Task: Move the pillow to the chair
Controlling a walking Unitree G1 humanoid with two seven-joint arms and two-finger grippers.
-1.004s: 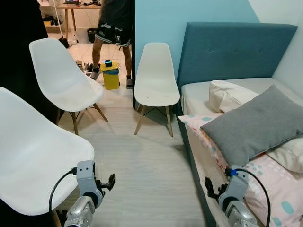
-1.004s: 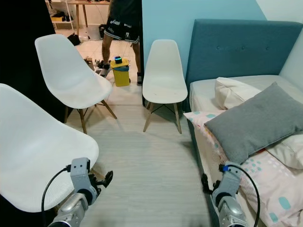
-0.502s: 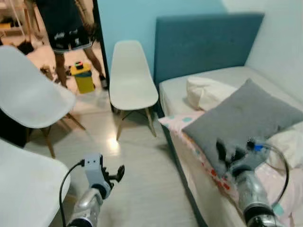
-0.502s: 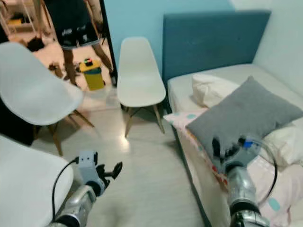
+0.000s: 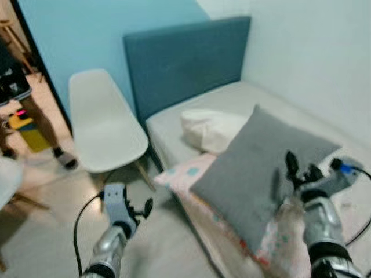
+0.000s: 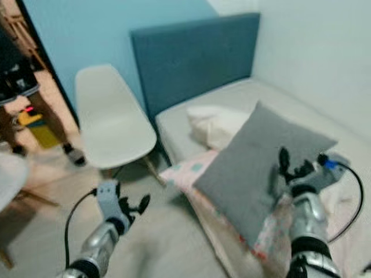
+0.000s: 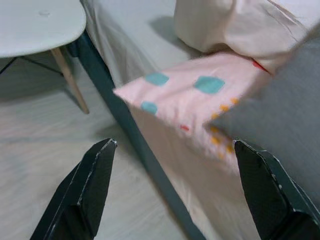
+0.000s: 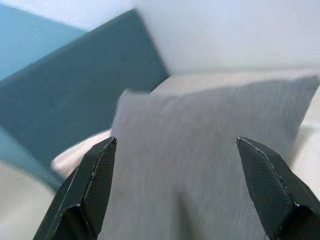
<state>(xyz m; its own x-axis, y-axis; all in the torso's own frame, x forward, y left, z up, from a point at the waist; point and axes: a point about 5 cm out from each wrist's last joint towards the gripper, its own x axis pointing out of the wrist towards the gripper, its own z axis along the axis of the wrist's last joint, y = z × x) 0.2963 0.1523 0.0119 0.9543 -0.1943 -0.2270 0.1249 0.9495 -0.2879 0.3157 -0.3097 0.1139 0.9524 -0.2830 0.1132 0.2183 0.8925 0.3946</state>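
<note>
The large grey fabric pillow (image 5: 261, 168) lies on the bed (image 5: 232, 101) with the dark blue padded headboard (image 5: 179, 58), at about 2 o'clock from the robot, leaning on a cream pillow (image 5: 211, 128) and over a pink sheet with teal spots (image 7: 200, 95). The right gripper (image 5: 298, 174) is raised at 2 o'clock in front of the grey pillow's near face, its two black fingers spread wide and holding nothing; in the right wrist view the pillow sits between the fingers. The left gripper (image 5: 136, 209) hangs low at 10 o'clock over the pale wooden floor (image 5: 46, 243), beside the bed's edge, also wide open and empty. The white plastic chair (image 5: 104, 124) with wooden legs stands at 11 o'clock, just beside the bed. I judge the grasp is not yet made. The risk is that the fingers pinch only loose cloth, so the soft pillow sags and slips out on the way; it could also drag the spotted sheet along, or brush the cream pillow off the bed
</note>
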